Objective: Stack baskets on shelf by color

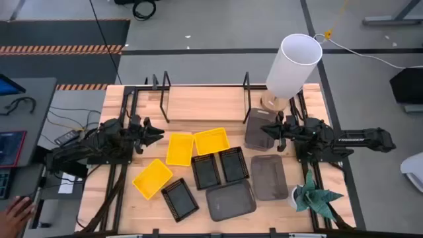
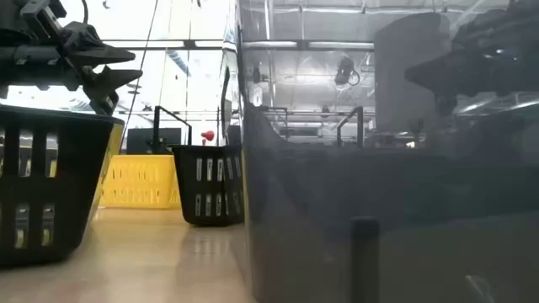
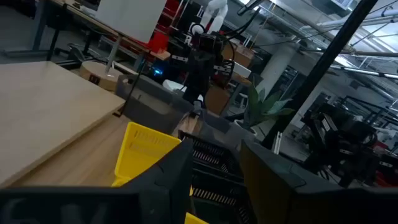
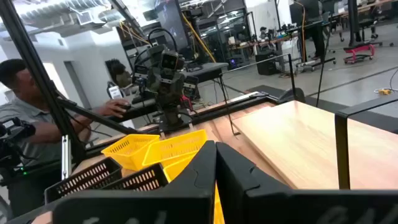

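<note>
Three yellow baskets lie flat on the tabletop in the high view (image 1: 180,148), (image 1: 211,141), (image 1: 153,178). Three black mesh baskets sit beside them (image 1: 205,171), (image 1: 233,164), (image 1: 179,198). Two dark grey baskets rest on the table (image 1: 230,199), (image 1: 269,176); a third (image 1: 254,135) lies at the shelf's right end. The shelf (image 1: 205,102) runs along the far side with black brackets. My left gripper (image 1: 157,134) hovers open, left of the yellow baskets. My right gripper (image 1: 266,129) is shut above the third grey basket, touching nothing that shows.
A white cylindrical lamp (image 1: 293,66) stands at the shelf's right end, near my right arm. A small potted plant (image 1: 314,196) sits at the table's near right corner. A person's hand (image 1: 16,211) shows beyond the table's left edge. Bare shelf board lies between the brackets.
</note>
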